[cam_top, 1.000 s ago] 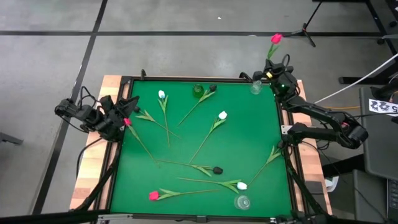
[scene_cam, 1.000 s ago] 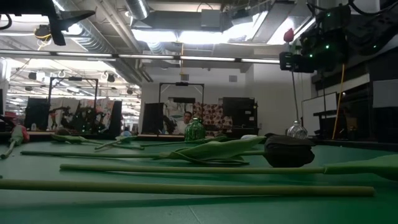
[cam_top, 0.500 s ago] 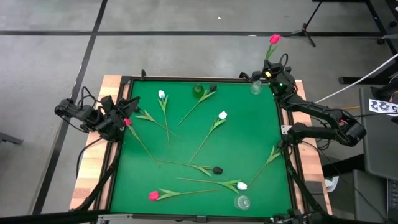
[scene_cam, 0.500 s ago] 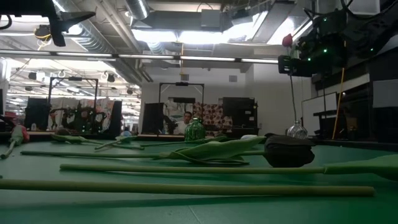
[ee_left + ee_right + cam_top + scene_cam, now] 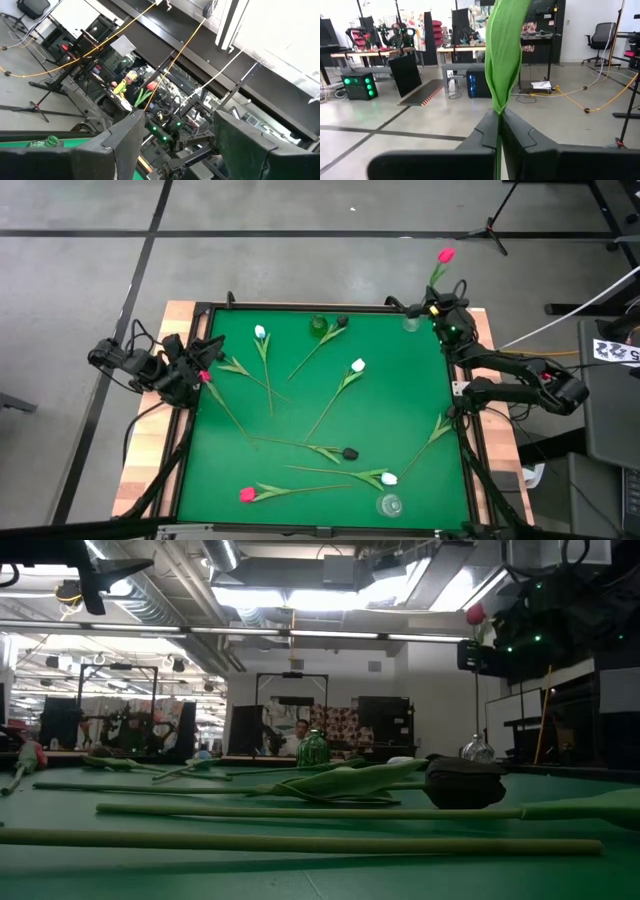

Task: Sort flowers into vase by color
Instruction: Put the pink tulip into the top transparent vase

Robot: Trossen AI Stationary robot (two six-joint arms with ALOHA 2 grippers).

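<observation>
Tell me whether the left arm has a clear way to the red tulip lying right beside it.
Probably yes. The left pincer is open and empty at the table's left edge, and the red tulip lies just by it with nothing on top. The right pincer is far off, shut on another red tulip.

Setting: an open-plan robotics lab or workshop with a bare concrete floor (image 5: 300, 270) marked by dark tape lines. Exposed ceiling ducts (image 5: 190, 580) and strip lights run overhead. Beyond the green-topped table (image 5: 400, 410) stand workbenches (image 5: 465, 67), equipment racks with green indicator lights (image 5: 357, 85), an office chair (image 5: 602, 37), trailing cables (image 5: 580, 100) and a seated person (image 5: 297, 736).
</observation>
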